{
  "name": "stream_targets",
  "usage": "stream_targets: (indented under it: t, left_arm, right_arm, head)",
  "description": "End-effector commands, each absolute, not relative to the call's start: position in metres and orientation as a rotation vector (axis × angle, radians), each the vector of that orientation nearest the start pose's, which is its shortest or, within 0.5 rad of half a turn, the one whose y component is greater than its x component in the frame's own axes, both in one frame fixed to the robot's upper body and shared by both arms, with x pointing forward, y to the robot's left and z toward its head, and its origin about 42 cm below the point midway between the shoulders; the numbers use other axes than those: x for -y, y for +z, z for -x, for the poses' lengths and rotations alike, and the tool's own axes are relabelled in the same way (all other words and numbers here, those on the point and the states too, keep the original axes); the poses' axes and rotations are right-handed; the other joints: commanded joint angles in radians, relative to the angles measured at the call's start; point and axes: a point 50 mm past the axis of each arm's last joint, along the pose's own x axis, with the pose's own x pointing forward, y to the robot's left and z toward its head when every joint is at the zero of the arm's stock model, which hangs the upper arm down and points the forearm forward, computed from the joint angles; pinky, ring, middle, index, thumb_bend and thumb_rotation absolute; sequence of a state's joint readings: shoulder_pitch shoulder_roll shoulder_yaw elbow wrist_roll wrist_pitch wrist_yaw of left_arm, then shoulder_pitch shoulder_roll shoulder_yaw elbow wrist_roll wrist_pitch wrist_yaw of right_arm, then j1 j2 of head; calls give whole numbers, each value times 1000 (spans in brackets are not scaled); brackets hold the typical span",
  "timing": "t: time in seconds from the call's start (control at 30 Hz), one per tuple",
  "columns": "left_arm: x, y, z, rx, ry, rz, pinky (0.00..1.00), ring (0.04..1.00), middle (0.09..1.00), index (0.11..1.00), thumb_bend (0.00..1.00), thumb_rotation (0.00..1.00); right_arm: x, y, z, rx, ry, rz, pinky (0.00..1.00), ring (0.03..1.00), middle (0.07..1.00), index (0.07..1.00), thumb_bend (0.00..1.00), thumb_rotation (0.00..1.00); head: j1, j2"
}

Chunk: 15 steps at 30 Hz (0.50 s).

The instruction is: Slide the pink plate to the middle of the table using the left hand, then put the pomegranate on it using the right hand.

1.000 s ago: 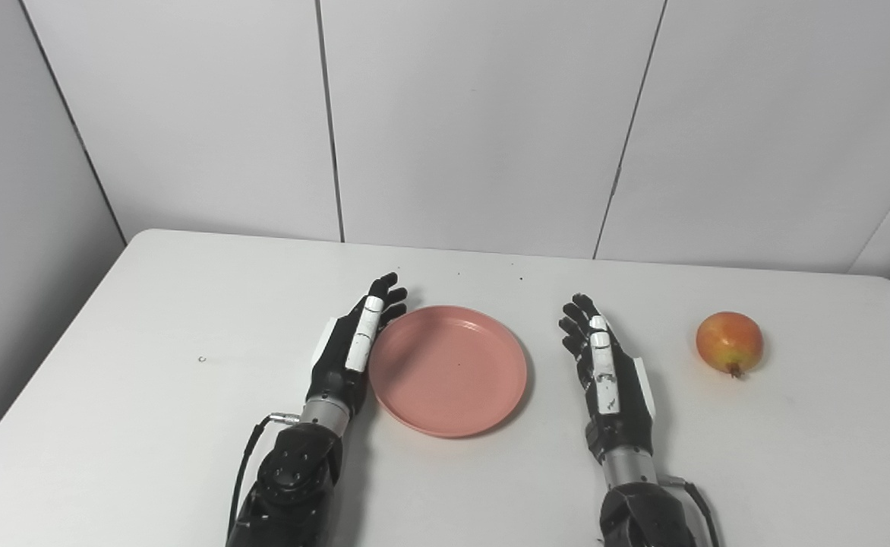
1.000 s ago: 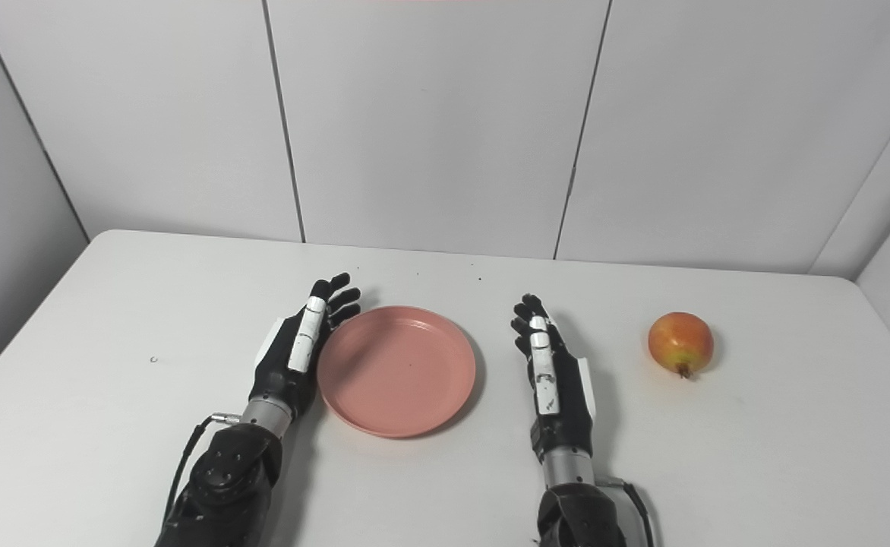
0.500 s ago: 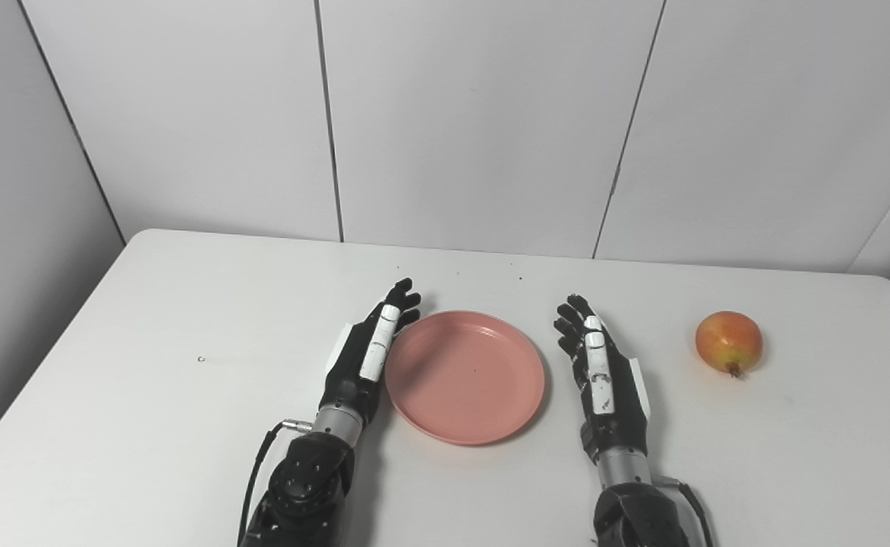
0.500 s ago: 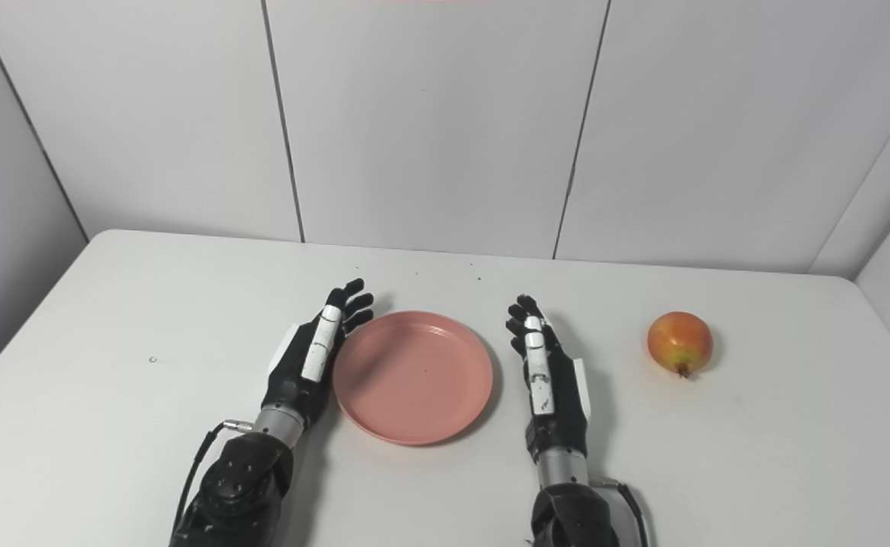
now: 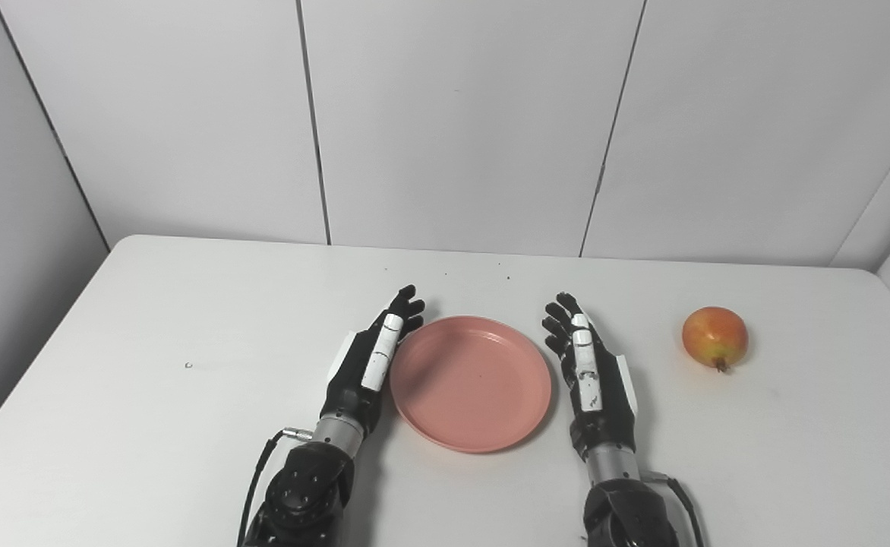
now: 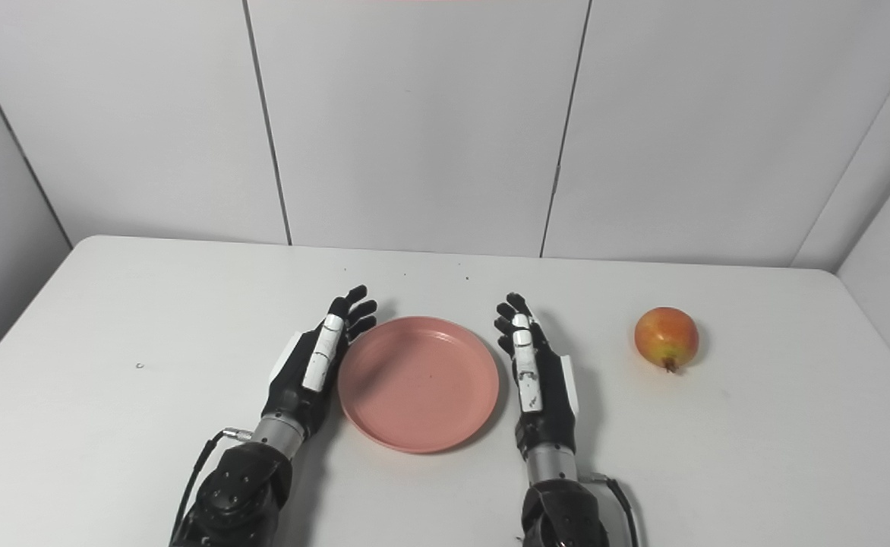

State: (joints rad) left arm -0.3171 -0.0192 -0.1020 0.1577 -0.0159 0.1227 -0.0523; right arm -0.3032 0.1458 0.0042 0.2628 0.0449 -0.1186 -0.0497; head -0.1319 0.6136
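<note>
Nearest the lower edge: two black forearms rising from the bottom of the frame, a thin cable looping from each wrist; no brand, label or writing can be read on any item.

Item, left hand (image 5: pixel 369 361): black with white panels, set on its edge on the desk, fingers extended and a little spread, holding nothing; its inner side lies against the left rim of the pink plate.

Item, right hand (image 5: pixel 593 372): same make, likewise on its edge, fingers extended and apart, holding nothing; just beside the plate's right rim, contact not certain from these views.

Item, pink plate (image 5: pixel 490 425): round, shallow, raised rim, lying flat between the two hands near the middle of the desk; contents: nothing but a tiny dark speck near its centre.

Item, pomegranate (image 5: pixel 714 337): red and yellow skin, small dark crown turned toward the near side; resting on the desk to the right, well apart from the plate and beyond the right hand.

Surface, desk (image 5: pixel 149 425): white, matt, rounded far corners; a small ring-like mark toward the left side; a few dark specks near the far edge.

Room: pale grey wall panels behind the desk, divided by dark vertical seams; angled panels closing in at both sides.
</note>
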Motion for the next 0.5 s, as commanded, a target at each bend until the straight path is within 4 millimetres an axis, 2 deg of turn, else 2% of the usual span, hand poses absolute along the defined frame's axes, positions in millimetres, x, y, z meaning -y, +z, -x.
stream_targets:
  t: [0.0, 0.47]
  left_arm:
    - [-134, 160, -379, 73, -267, -7, 890, 933, 930, 926, 729, 1000]
    - [-133, 163, -376, 71, -277, 2, 890, 936, 932, 927, 737, 1000]
  right_arm:
    - [123, 136, -374, 177, 64, -189, 919, 883, 874, 880, 591, 951]
    - [122, 137, -373, 196, 65, -194, 907, 879, 875, 881, 581, 939]
  head:
    - [-1, 0]
    - [-3, 9]
